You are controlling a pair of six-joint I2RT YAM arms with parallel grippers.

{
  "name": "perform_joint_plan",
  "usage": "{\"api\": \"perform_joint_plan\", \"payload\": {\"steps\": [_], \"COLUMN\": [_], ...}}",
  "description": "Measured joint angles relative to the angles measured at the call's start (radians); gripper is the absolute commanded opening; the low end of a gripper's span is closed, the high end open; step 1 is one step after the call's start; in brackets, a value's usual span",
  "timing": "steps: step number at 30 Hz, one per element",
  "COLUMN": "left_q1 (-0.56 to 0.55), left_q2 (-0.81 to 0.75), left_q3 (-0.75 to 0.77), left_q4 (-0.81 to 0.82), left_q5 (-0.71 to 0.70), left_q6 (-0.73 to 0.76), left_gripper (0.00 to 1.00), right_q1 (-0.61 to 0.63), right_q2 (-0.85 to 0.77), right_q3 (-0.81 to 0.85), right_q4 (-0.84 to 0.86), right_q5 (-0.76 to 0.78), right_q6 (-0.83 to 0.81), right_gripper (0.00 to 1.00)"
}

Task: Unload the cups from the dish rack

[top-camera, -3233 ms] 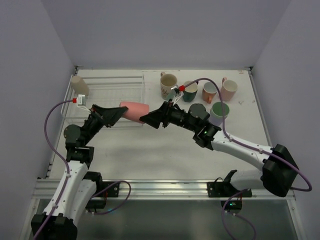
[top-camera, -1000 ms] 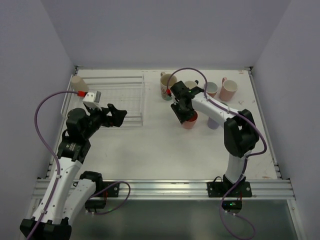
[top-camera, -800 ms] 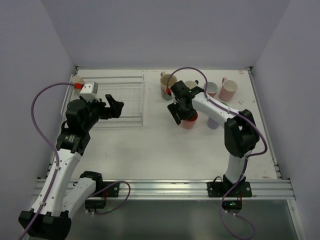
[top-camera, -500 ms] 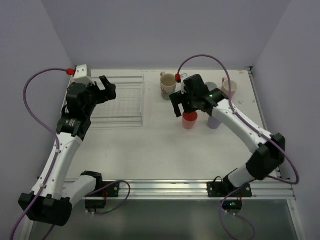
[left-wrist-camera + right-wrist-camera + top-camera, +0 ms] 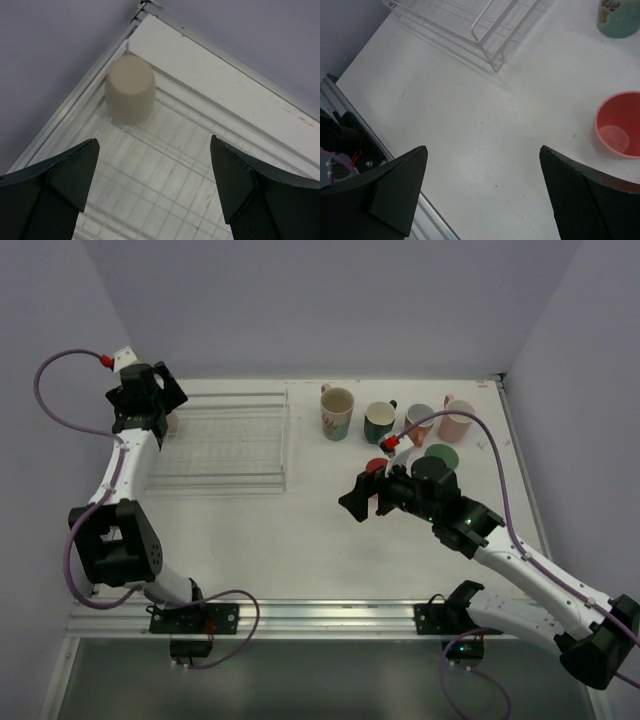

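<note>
Left fingers [image 5: 75, 167] spread, empty, above the rack [image 5: 165, 170] corner; beige cup [image 5: 129, 90] inverted there. Right fingers [image 5: 400, 177] spread, empty, over tabletop [image 5: 470, 125]; salmon cup [image 5: 619, 124] upright nearby.

Open air above beige cup [image 5: 130, 90] (side wall [image 5: 45, 55] close)

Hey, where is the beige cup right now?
In the left wrist view, the beige cup sits in the dish rack's far left corner, just ahead of the open left gripper.
</note>
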Motion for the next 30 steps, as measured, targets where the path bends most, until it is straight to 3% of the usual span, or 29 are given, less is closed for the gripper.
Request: {"api": "perform_joint_plan", "payload": {"steps": [5,12,23,30], "left_q1": [0.075,0.074,0.075,0.081], "left_q2": [0.119,0.262,0.388,0.414], "left_q3": [0.025,0.099,0.194,0.195], "left_q4": [0.026,0.076,0.119,0.128], "left_q5": [0.0,0.002,-0.006,-0.034], "left_q6": [-0.01,-0.01,0.017,0.041], "left_gripper": [1.0,0.99,0.78,0.82], "right_q1": [0.005,0.006,0.011,0.011], "right_q2": [-0.002,-0.003,0.071,0.092], "right_q3": [-0.046,-0.06,-0.06,-0.059], "right_q4": [0.059,0.133,0.165,0.164], "right_q5": [-0.043,-0.094,-0.132,-0.131], "right_q6": [0.024,0.05,0.059,0.061], "right_gripper": [0.95,0.94,0.94,0.93]}}
